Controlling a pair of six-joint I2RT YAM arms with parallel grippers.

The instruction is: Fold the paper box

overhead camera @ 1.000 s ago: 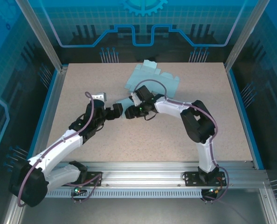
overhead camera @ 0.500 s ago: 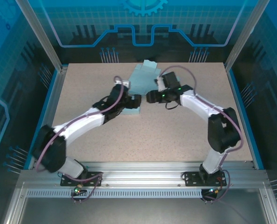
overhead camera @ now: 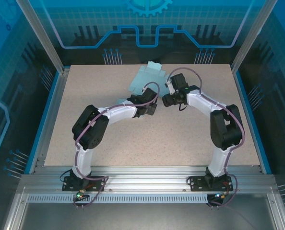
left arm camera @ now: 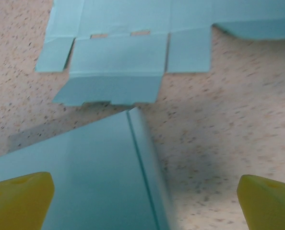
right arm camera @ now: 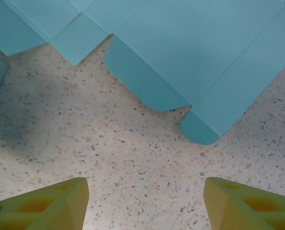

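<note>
two paper boxes (overhead camera: pixel 149 79) lying on table (overhead camera: pixel 181 139), one flat, one folded | left gripper (left arm camera: pixel 142 196) spread | right gripper (right arm camera: pixel 142 201) spread

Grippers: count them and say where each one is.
2. The left gripper hangs open, mid-table, over the folded box. The right gripper, also open, is over bare table just short of the flat box's rounded flaps.

flat paper box (overhead camera: pixel 145 79) partly behind left arm (overhead camera: pixel 116 112), flaps (left arm camera: pixel 188 50) cut off at wrist views' top edges, folded box (left arm camera: pixel 85 172) seemingly blurred
</note>
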